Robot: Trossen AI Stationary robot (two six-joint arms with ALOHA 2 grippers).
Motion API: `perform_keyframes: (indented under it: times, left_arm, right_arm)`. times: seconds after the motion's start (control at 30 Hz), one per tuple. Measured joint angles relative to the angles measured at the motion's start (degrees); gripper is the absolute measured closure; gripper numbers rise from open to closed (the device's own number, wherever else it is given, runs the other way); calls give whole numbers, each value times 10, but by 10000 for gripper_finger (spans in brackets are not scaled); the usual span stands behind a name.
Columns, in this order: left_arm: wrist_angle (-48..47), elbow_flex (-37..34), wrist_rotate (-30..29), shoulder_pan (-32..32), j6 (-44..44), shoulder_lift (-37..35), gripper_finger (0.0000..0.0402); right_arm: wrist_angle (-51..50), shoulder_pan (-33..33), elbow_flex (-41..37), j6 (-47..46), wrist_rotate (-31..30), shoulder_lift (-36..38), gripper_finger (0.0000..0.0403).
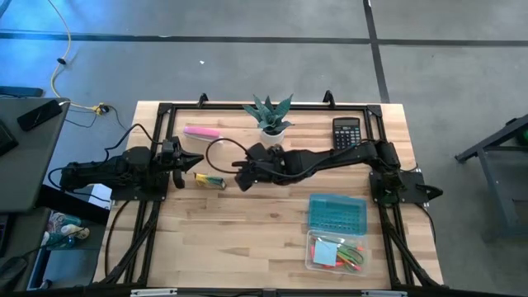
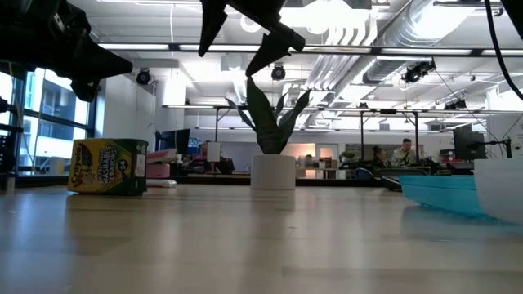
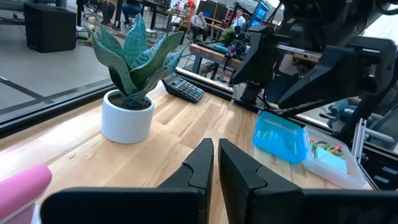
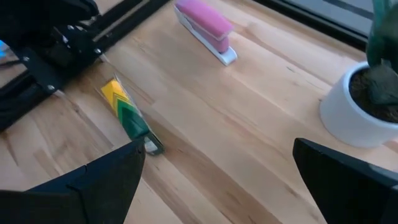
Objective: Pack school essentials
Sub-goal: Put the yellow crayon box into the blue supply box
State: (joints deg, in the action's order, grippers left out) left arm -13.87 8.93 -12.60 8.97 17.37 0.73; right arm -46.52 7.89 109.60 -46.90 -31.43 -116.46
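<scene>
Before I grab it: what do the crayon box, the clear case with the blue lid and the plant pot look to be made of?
Crayon box: printed cardboard by its look, with flat folded faces and yellow-green graphics.
Clear case: see-through plastic, contents visible inside; its blue lid looks like tinted translucent plastic.
Plant pot: smooth white, matte; ceramic or plastic, can't tell which.

A yellow-and-green cardboard crayon box (image 2: 108, 167) is being shown lying on the pale wooden tabletop (image 2: 245, 245) at left. A white pot with a green spiky plant (image 2: 273, 155) is being seen mid-table, beneath a dark open-fingered gripper (image 2: 241, 37). A translucent teal plastic lid (image 2: 441, 194) is being seen at right.
</scene>
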Motion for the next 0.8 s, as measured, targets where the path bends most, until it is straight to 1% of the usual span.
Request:
perform_keyframes:
  times: [0.27, 0.57, 0.67, 0.8]
  left_arm:
    - [0, 0, 0, 0, 0, 0, 385]
    - [0, 0, 0, 0, 0, 0, 385]
    - [0, 0, 0, 0, 0, 0, 385]
    - [0, 0, 0, 0, 0, 0, 385]
  right_arm:
    - [45, -11, 0, 49, 0, 0, 3]
    - [46, -13, 0, 59, 1, 0, 3]
    - [55, -13, 0, 86, 1, 0, 3]
    - [97, -13, 0, 141, -4, 0, 3]
